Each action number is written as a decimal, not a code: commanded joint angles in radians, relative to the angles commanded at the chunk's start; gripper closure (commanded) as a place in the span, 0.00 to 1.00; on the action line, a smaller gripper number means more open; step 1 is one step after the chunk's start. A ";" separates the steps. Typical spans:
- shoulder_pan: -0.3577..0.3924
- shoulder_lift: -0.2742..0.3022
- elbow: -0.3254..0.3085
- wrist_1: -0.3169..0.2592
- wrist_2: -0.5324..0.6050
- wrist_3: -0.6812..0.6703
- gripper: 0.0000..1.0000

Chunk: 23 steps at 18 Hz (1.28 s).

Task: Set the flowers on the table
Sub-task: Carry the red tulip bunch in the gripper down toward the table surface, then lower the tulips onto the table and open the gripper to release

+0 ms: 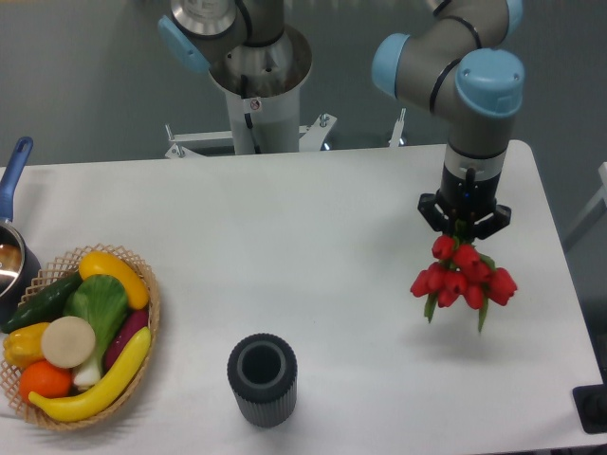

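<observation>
Nearest the camera a dark cylinder (262, 379) is seen standing on the white desk (313, 246), a wicker basket (78, 338) of fruit and vegetables at the left edge, with a pot (13, 248) partly cut off behind it. Further right, the flowers (463, 280) are held over the desk's right side, buds hanging downward; judged best lowered slowly until the buds rest on bare surface, well apart from the cylinder, before release. Behind, the gripper (465, 227) is seen with jaws clamped on the stems.
</observation>
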 joint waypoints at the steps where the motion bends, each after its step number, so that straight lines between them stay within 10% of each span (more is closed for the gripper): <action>1: -0.005 -0.009 0.000 0.000 0.000 -0.002 0.83; 9: -0.054 -0.110 0.031 0.038 -0.002 -0.002 0.76; 15: -0.058 -0.132 0.032 0.066 -0.003 -0.002 0.49; 18: -0.058 -0.134 0.031 0.098 -0.003 -0.002 0.00; 23: -0.045 -0.111 0.029 0.107 -0.003 0.002 0.00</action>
